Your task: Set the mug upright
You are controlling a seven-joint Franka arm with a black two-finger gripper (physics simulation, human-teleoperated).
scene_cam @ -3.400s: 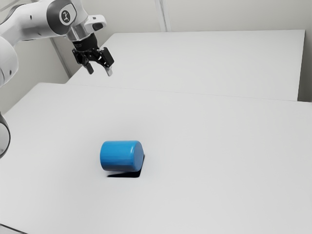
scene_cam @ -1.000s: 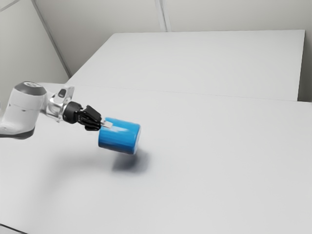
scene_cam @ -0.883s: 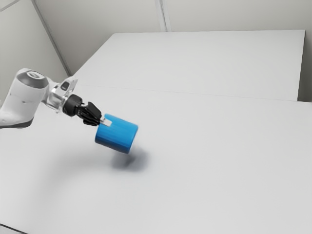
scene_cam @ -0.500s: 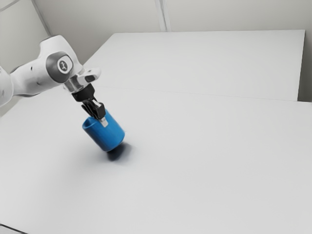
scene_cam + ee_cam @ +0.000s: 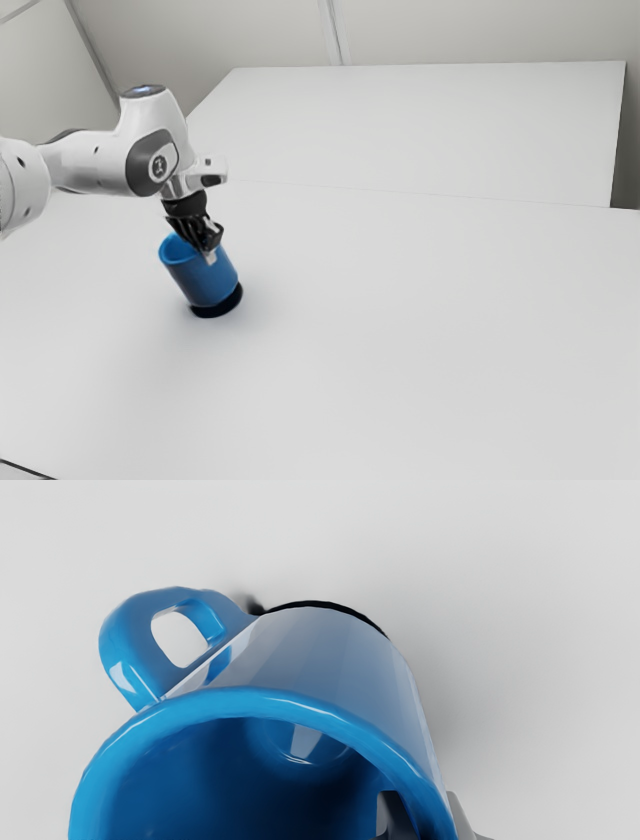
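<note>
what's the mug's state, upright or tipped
Tipped partway: the mug leans, its rim up and toward the exterior view's left.

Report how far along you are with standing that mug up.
Not done yet: the gripper is shut on the mug, one finger inside its wall, one outside. In hand: its mouth faces upward, but it leans. Left: straighten it, seat its base flat on the table and let go.
</note>
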